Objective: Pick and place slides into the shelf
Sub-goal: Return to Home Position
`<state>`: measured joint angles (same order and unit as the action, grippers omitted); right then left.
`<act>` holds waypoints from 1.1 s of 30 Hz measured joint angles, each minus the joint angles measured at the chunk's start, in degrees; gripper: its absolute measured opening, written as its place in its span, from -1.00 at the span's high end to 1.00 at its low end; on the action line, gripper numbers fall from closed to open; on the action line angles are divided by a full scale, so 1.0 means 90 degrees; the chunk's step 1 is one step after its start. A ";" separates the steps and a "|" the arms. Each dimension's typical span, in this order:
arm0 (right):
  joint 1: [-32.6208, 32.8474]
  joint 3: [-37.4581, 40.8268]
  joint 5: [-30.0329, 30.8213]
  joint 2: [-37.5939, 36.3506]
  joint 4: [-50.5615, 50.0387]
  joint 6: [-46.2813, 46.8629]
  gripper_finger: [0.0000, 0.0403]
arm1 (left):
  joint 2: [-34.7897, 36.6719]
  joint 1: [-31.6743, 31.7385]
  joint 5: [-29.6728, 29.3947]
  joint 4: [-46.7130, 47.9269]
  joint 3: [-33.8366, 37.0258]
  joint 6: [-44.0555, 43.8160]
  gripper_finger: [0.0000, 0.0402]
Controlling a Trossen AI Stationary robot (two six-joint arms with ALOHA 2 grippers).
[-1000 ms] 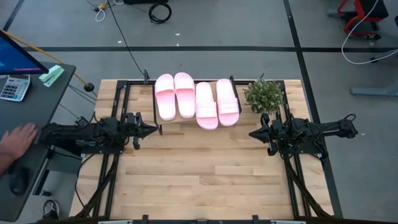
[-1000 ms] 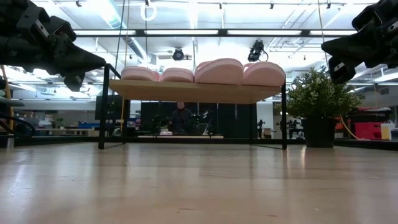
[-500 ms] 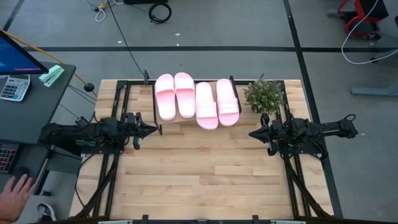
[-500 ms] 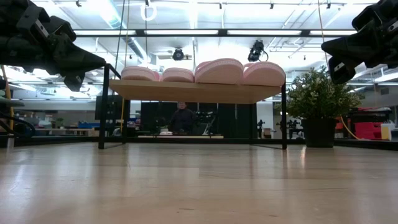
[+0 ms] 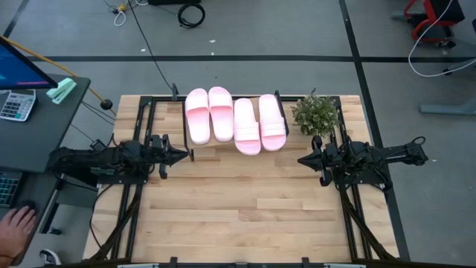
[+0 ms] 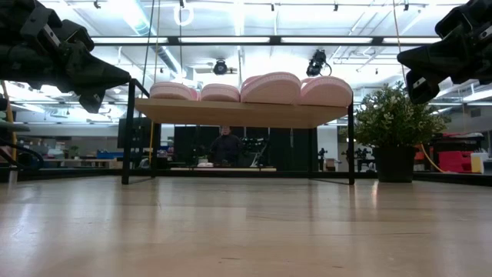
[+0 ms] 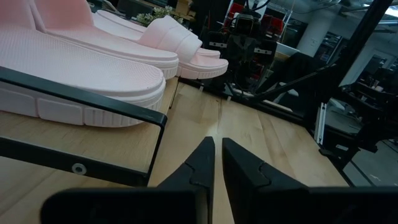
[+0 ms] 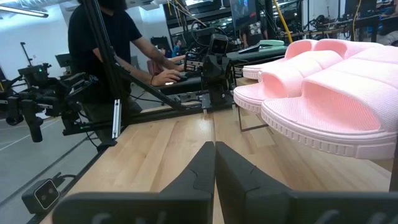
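Four pale pink slides [image 5: 234,119] lie side by side, soles down, on the top board of the shelf [image 6: 231,113] at the table's far side; the low view shows their rounded ends [image 6: 269,87] above the board. My left gripper [image 5: 181,156] hovers shut above the table, just left of the shelf's near left corner, pointing right. My right gripper [image 5: 301,159] hovers shut to the right of the shelf, pointing left. The left wrist view shows the nearest slide [image 7: 81,68] behind the shelf's black rail. The right wrist view shows the slides' ends [image 8: 329,106].
A potted plant [image 5: 316,113] stands right of the shelf, near the table's far right corner. Bare wooden tabletop [image 5: 238,201] spreads between the arms and toward the near edge. A desk with a keyboard and a person's hand [image 5: 15,227] lies left of the table.
Both arms have kept still and the slides have not moved. The person's hand beside the desk on the left has drawn back toward the near side.
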<state>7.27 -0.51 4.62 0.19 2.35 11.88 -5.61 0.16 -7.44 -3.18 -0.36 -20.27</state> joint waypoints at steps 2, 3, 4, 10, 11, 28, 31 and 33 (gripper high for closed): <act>-0.0002 0.0000 0.0000 0.0000 0.0000 0.0000 0.91 | 0.0000 -0.0002 -0.0001 0.0001 0.0000 0.0000 0.83; -0.0001 0.0000 -0.0001 0.0000 0.0000 0.0000 0.91 | 0.0000 0.0000 0.0000 0.0001 0.0000 0.0000 0.84; -0.0001 0.0000 0.0000 -0.0001 0.0000 0.0000 0.91 | 0.0000 -0.0002 -0.0001 0.0001 -0.0001 0.0000 0.85; -0.0002 0.0000 0.0000 0.0000 0.0001 0.0000 0.91 | 0.0000 0.0000 0.0000 0.0002 0.0000 0.0000 0.90; -0.0002 0.0000 -0.0001 -0.0001 0.0000 0.0000 0.91 | 0.0000 -0.0001 -0.0002 0.0000 0.0000 0.0000 0.90; 0.0000 0.0000 -0.0002 0.0000 0.0002 0.0000 0.91 | 0.0000 0.0000 -0.0002 0.0000 0.0000 0.0000 0.86; -0.0002 0.0000 -0.0001 0.0000 0.0001 0.0000 0.91 | 0.0000 -0.0002 0.0000 0.0000 -0.0002 0.0000 0.88; -0.0002 0.0000 -0.0002 0.0000 0.0000 0.0000 0.91 | 0.0000 -0.0002 0.0000 0.0002 0.0000 0.0000 0.90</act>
<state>7.25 -0.51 4.60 0.19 2.35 11.88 -5.61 0.15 -7.44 -3.16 -0.36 -20.27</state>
